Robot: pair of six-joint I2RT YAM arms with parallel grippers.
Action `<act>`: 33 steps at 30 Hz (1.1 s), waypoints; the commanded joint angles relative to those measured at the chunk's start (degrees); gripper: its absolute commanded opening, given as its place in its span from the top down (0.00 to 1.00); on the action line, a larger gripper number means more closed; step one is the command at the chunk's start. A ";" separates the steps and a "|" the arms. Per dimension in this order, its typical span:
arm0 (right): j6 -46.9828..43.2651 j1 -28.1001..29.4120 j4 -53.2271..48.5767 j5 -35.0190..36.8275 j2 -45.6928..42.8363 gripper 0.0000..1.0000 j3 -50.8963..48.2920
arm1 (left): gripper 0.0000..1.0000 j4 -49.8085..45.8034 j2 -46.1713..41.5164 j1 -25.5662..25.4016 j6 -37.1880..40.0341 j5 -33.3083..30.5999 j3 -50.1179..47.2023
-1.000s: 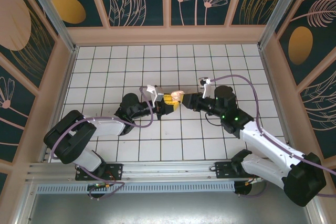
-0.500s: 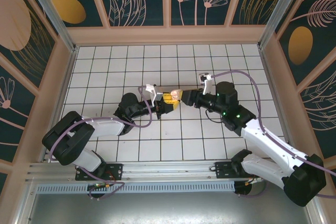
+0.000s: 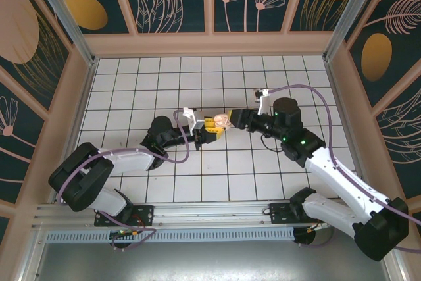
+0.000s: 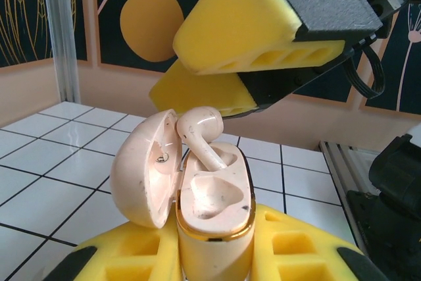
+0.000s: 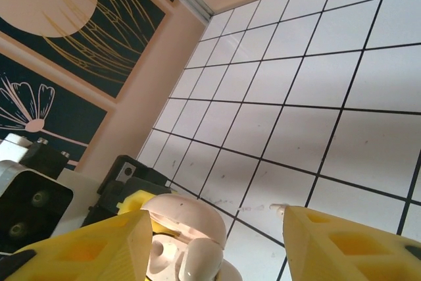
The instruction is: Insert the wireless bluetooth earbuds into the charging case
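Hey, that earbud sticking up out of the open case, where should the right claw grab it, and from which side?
I'd take the earbud by its rounded head, from above. Its stem sits down in the charging case, so the head alone stands proud, and the open lid crowds one side. The right claw hangs open over it.

In the left tool (image 3: 209,131), the charging case (image 4: 212,228); one earbud (image 4: 200,133) in its far socket; right tool (image 4: 240,64) just above.
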 commanded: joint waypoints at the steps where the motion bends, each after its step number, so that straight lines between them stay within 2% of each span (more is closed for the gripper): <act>1: 0.62 -0.25 -0.58 -1.93 0.86 0.44 1.64 | 0.79 0.30 -1.34 -0.02 1.39 1.19 0.81; 5: 0.05 -0.27 -0.66 -4.39 2.29 0.45 1.64 | 0.79 1.03 -0.82 -0.01 0.46 0.91 0.98; 19: -0.77 -0.34 -0.36 -4.85 -0.38 0.46 2.41 | 0.79 1.47 -0.45 0.00 -0.65 0.56 0.98; 23: -1.12 -0.37 -0.67 -4.93 -0.56 0.51 2.70 | 0.79 1.28 -0.64 -0.02 -0.66 0.49 0.98; 33: -1.38 -0.30 -0.36 -6.49 0.22 0.70 2.75 | 0.79 1.18 -0.54 -0.01 -0.76 0.65 1.33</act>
